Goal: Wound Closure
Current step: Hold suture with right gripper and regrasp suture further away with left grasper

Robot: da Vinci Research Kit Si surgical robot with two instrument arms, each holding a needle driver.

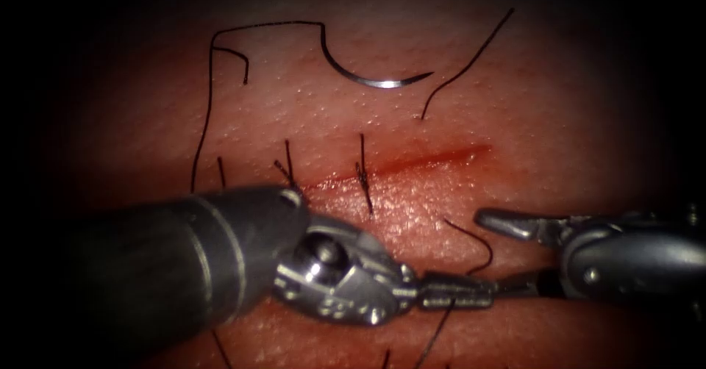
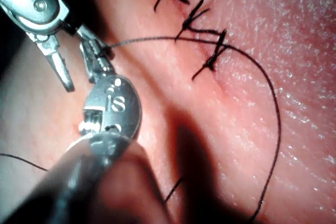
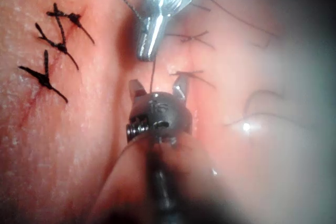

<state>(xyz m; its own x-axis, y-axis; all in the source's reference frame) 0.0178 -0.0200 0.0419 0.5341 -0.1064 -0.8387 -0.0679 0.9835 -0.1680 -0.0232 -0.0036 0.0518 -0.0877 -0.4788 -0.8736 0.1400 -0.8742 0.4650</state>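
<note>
Left arm's tool, nearest the endoscope: broad dark shaft entering over the near left part of the tissue, steel wrist, fingers closed on the thread; the left wrist view shows the same tool clamped on the strand where it leaves the tips. Right arm's tool, entering over the near right part of the tissue: fingers spread apart, one lying above and one just right of the left tool's tips, holding nothing; in the right wrist view its two fingers stand either side of the thread with a gap between them, the left tool's closed tips just beyond. Thread: a short curl rises from the left tool's tips on the near side of the cut, and a strand runs from them toward the near edge of the tissue. Cut: a red line across the middle of the tissue, its left part closed by knotted stitches with short standing ends, its right part unstitched and wet with red fluid. Curved needle: lying free on the tissue surface beyond the cut, toward the far edge, held by neither tool, not in the tissue; its thread runs left from its blunt end, then bends down the left side. Loose cut thread end: on the tissue right of the needle, apart from it.
</note>
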